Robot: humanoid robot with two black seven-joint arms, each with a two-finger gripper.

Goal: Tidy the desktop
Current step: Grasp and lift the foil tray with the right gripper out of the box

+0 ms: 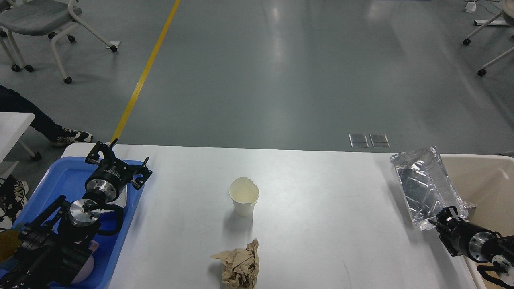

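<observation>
The desktop (321, 224) is a wide white table. On it stand a white paper cup (243, 196) at the middle and a crumpled brown paper wad (239, 265) near the front edge. At the right end a foil tray (425, 184) is tilted up off the table, its far end raised toward the beige bin (486, 180). My right gripper (443, 220) is shut on the foil tray's near corner. My left gripper (118, 158) hangs open and holds nothing, over the far right corner of the blue tray (56, 176).
The blue tray at the left holds a white dish (122, 194), a pink bowl (86, 265) and a brown-filled cup (7, 245), partly hidden by my left arm. The beige bin stands just off the table's right end. A small white tabletop corner (12, 128) and a person's shoes lie far left.
</observation>
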